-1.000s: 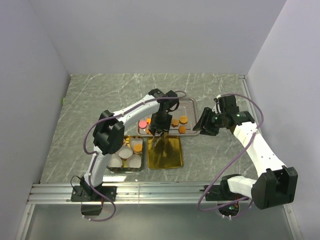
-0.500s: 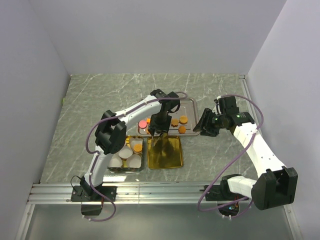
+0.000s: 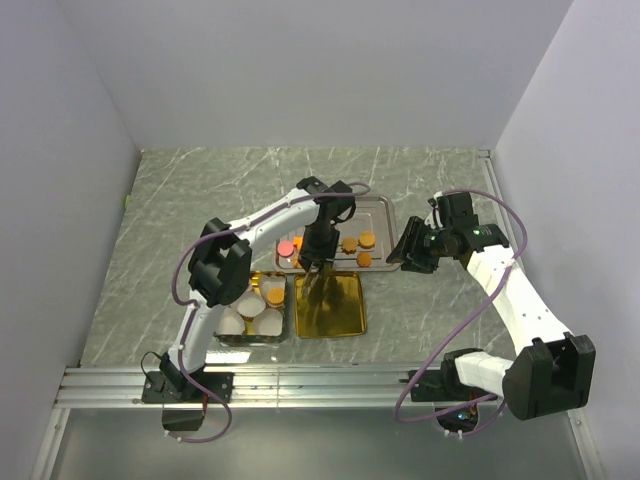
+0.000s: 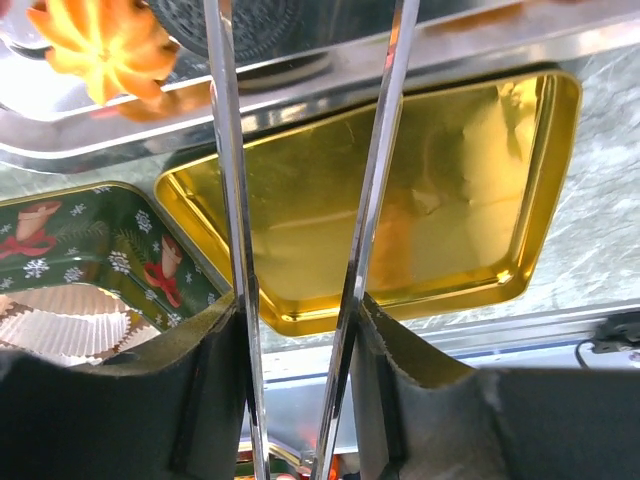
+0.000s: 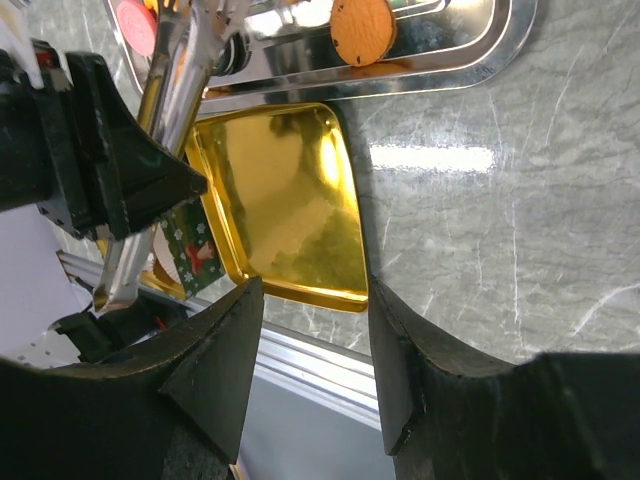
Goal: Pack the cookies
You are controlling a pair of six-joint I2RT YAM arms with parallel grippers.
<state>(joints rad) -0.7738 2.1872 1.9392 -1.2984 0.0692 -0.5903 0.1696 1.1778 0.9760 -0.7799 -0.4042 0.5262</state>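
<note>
My left gripper [image 3: 318,252] is shut on silver tongs [image 4: 235,200] and hovers at the near edge of the silver tray [image 3: 380,214]. The tong tips are out of the left wrist view. On the tray lie cookies: a pink one [image 3: 286,246], orange ones [image 3: 367,240], an orange flower [image 4: 105,45] and a black one [image 4: 262,22]. One orange disc [image 5: 362,28] shows in the right wrist view. My right gripper [image 3: 406,254] is open and empty, just right of the tray, above the table.
A gold tin lid [image 3: 330,305] lies in front of the tray. Left of it stands a green Christmas tin [image 4: 90,235] with white paper cups [image 3: 245,318], one holding an orange cookie [image 3: 275,296]. An aluminium rail [image 3: 320,385] runs along the near table edge.
My left gripper with the tongs has shifted slightly back toward the tray. The right arm has barely moved.
</note>
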